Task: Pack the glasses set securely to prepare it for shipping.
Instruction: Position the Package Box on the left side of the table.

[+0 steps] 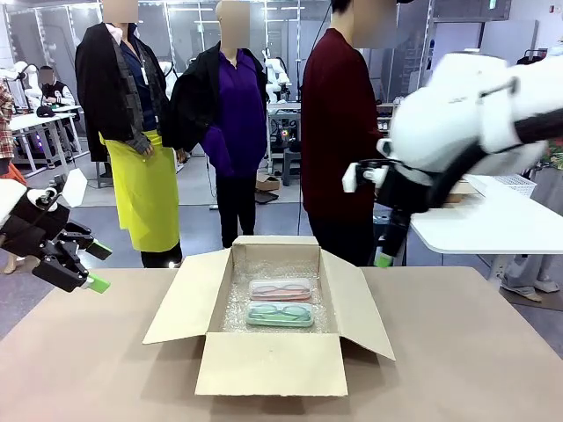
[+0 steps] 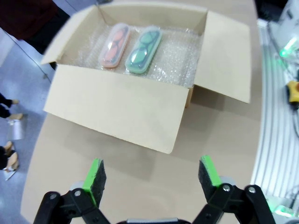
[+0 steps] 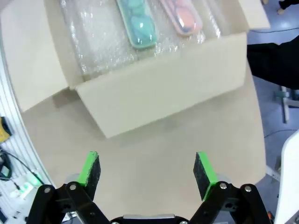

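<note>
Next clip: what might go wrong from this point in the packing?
1. The pink case and mint-green case lie uncovered on the bubble wrap; sealed like this, they may rattle.
2. The box has its flaps splayed outward; pushing one shut could slide it.

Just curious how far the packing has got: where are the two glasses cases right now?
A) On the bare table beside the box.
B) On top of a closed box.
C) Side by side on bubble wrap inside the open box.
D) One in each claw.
C: the pink case and the mint-green case lie side by side on the bubble wrap in the open cardboard box.
</note>
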Tool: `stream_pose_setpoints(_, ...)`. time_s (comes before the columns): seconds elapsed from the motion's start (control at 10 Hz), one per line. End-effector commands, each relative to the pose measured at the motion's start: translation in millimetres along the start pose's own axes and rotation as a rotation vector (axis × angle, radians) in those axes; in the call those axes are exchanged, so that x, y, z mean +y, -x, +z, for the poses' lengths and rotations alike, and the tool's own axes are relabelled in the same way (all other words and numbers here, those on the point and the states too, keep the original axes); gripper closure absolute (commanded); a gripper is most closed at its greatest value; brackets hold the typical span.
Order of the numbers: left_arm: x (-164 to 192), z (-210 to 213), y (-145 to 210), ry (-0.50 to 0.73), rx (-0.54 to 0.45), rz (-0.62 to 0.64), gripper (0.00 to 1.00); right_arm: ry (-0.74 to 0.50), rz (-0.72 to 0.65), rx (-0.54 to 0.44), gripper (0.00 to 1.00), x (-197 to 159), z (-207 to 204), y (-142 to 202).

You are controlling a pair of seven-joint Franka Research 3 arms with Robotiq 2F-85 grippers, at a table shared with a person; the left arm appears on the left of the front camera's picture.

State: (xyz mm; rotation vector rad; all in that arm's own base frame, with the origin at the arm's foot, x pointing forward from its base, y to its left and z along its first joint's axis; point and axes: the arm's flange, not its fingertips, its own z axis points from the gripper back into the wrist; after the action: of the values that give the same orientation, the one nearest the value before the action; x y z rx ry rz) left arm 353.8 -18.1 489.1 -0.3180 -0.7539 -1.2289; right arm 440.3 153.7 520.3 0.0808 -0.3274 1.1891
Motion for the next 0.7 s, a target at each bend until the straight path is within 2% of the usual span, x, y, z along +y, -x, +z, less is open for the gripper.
stream_pose_setpoints(0.0, 1.5, 1.2, 1.5, 0.013, -0.028, -0.013, 0.00, -0.042, 0.020, -0.149, 0.00, 4.0, 12.7, 55.8)
stream_pose_setpoints(0.3, 1.5, 1.2, 1.5, 0.013, -0.028, -0.013, 0.00, -0.101, 0.002, -0.279, 0.00, -8.5, 12.6, 103.4)
stream_pose_setpoints(0.4, 1.5, 1.2, 1.5, 0.013, -0.028, -0.013, 0.00, -0.086, -0.008, -0.274, 0.00, -6.0, 9.0, 113.3)
stream_pose_setpoints(0.6, 1.5, 1.2, 1.5, 0.013, -0.028, -0.013, 0.00, -0.052, -0.039, -0.334, 0.00, 1.0, 6.1, 129.3)
